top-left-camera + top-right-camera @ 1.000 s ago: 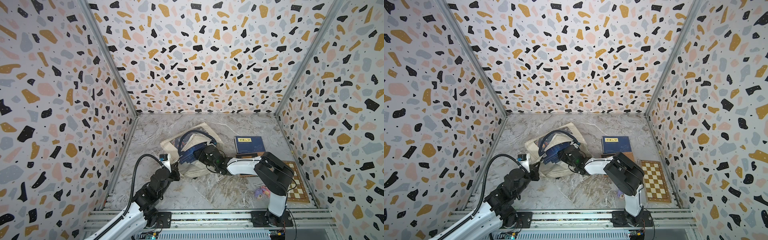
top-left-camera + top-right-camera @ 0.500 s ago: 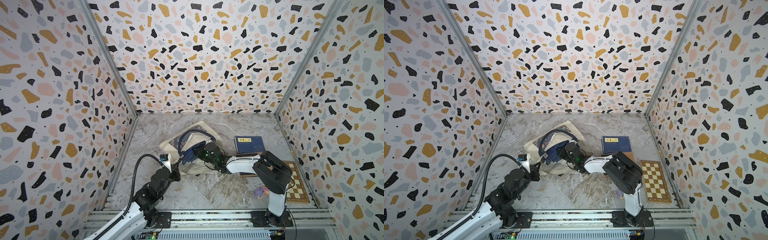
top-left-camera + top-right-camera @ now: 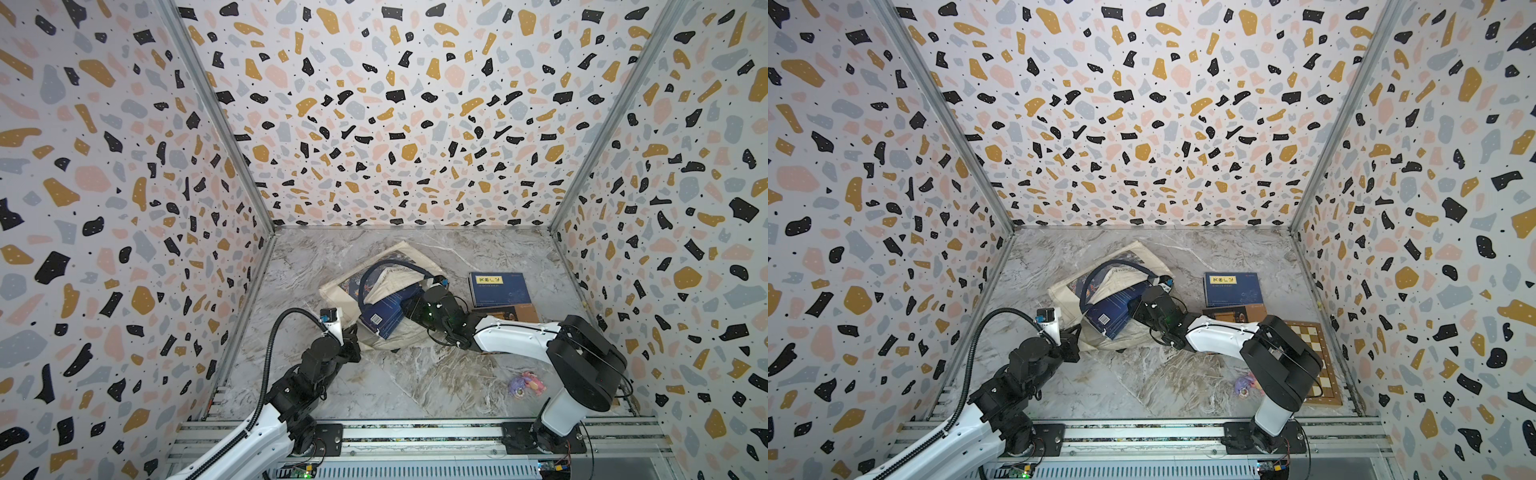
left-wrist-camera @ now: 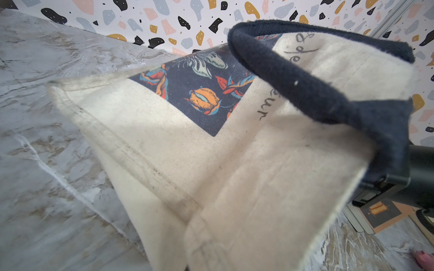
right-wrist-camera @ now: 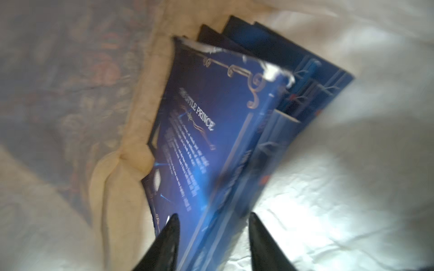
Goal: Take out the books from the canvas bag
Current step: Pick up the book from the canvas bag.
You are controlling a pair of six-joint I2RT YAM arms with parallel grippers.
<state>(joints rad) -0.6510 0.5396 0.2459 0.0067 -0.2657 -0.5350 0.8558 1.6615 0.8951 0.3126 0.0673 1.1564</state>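
- Right wrist view showed the right fingers (image 5: 170,237) standing apart astride the near edge of a navy book (image 5: 211,131) inside the canvas bag (image 5: 328,199). The picture was too blurred to tell whether they pinched it.
- Further navy covers (image 5: 246,37) lay behind that book in the bag.
- Both top views showed the left fingers (image 3: 352,337) closed on the bag's near cloth edge, holding it up off the worktop (image 3: 395,386).
- Outside the bag, a yellow-labelled book (image 3: 498,289) and a brown book (image 3: 505,312) lay on the worktop, the brown one partly under the right arm.
- A checkered board (image 3: 1316,365) lay near that arm's base.
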